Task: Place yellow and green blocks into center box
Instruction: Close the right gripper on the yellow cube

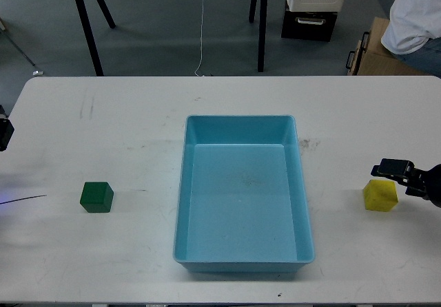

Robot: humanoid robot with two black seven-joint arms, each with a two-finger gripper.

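The yellow block [380, 196] lies on the white table at the right, apart from the box. The green block [96, 197] lies at the left. The light blue center box [303, 204] stands empty in the middle. My right gripper [393, 168] comes in from the right edge and hovers at the yellow block's upper edge; it is dark, and its fingers cannot be told apart. Only a black bit of my left arm [4, 133] shows at the left edge, far from the green block.
The white table [138, 114] ends close to the bottom of the view. Beyond its far edge are stand legs, a cable, a black and white case [313, 7] and a seated person [417, 18] at the top right.
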